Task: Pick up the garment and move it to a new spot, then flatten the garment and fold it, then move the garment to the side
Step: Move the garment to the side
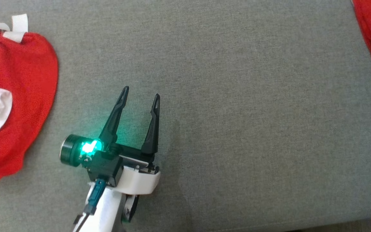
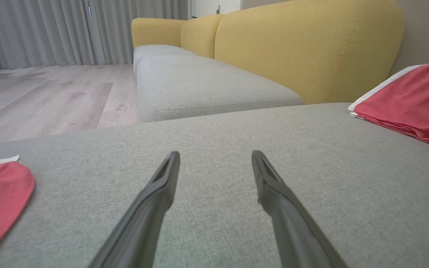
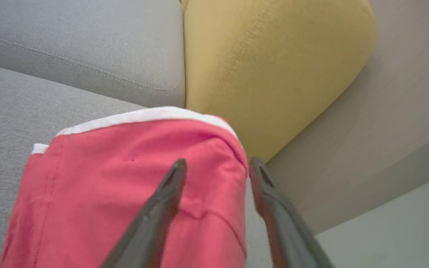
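Grey cushion (image 1: 237, 112) fabric spreads beneath both my arms. My left hand (image 1: 141, 91) hangs low over a bare stretch of it, fingers spread wide and holding nothing, with a green light (image 1: 90, 146) glowing on its wrist. Off to its left sits a crumpled red and white pile (image 1: 21, 96), well apart from my fingers.

The garment (image 3: 125, 178), red with white trim, lies folded flat at the far right end of the cushion, near the yellow backrest (image 3: 266, 59). In the head view its corner sits at the upper right edge, well apart from my left hand.

My right hand (image 3: 218, 160) is over the garment with its fingers apart, gripping nothing. One finger lies across the red cloth and the other is just past the cloth's edge. Whether either tip touches the fabric, I cannot tell.

From my left wrist I see a second grey seat (image 2: 207, 85) beyond the cushion, a pale wood floor (image 2: 43, 96) and grey curtains (image 2: 50, 33).
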